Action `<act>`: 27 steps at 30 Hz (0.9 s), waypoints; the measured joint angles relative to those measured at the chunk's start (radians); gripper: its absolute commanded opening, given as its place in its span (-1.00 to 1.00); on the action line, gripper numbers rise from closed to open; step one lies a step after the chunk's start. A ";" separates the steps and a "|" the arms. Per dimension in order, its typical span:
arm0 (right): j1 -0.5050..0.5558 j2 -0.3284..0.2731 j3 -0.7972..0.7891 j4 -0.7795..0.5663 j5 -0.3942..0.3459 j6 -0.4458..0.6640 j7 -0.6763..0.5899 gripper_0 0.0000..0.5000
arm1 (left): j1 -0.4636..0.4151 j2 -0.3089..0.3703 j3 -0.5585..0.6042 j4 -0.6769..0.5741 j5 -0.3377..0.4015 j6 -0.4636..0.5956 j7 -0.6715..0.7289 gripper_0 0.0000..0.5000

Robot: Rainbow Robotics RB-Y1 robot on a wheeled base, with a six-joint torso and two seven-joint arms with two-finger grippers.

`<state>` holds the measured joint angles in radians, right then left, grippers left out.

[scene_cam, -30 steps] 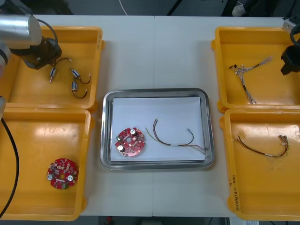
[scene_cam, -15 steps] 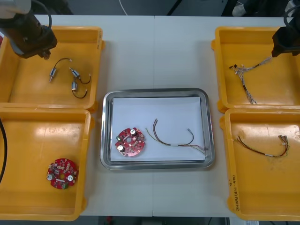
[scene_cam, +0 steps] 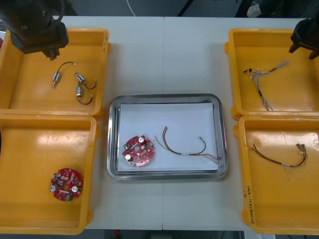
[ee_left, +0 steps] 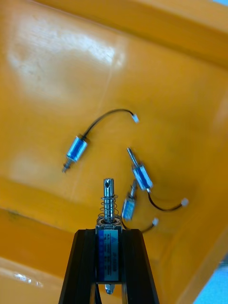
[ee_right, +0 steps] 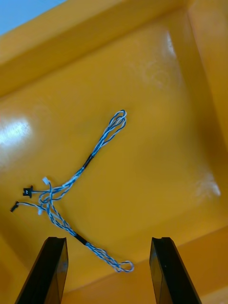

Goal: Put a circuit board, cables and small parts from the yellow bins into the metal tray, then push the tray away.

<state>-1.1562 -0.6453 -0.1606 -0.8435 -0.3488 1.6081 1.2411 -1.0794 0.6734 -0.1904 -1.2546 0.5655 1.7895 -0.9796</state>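
Left claw [ee_left: 110, 232] above far-left yellow bin [scene_cam: 104, 46], clamped on small metal part [ee_left: 108, 209]; part's long axis runs along fingers. Metal tray [scene_cam: 167, 98] at table centre, rightward and nearer robot. Right claw [ee_right: 107, 242] wide open, empty, over blue-white cable [ee_right: 90, 161].

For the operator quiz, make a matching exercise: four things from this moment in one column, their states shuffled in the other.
Things:
1. left pincer
2. right pincer
3. twisted blue and white cable
4. metal tray

States:
A. holds a circuit board and a loose cable
B. open above the far right bin
C. shut on a small metal part
D. lies in the far right bin

Pairs: 1-C, 2-B, 3-D, 4-A
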 measured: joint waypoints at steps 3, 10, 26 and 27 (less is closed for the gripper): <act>-0.018 0.007 -0.032 0.038 0.004 -0.023 -0.113 1.00 | 0.020 0.000 0.000 -0.099 0.030 0.075 0.011 -1.00; -0.027 0.027 -0.042 0.075 0.007 -0.075 -0.321 1.00 | 0.053 -0.023 -0.010 -0.283 0.070 0.121 0.179 -1.00; -0.094 0.042 -0.083 0.349 0.024 -0.287 -0.579 1.00 | 0.060 -0.147 -0.181 -0.407 0.161 0.122 0.411 -1.00; -0.094 0.044 -0.094 0.358 0.025 -0.297 -0.587 1.00 | 0.060 -0.150 -0.189 -0.407 0.172 0.122 0.411 -1.00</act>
<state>-1.2504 -0.6018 -0.2550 -0.4851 -0.3236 1.3107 0.6544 -1.0191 0.5236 -0.3795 -1.6615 0.7378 1.9113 -0.5683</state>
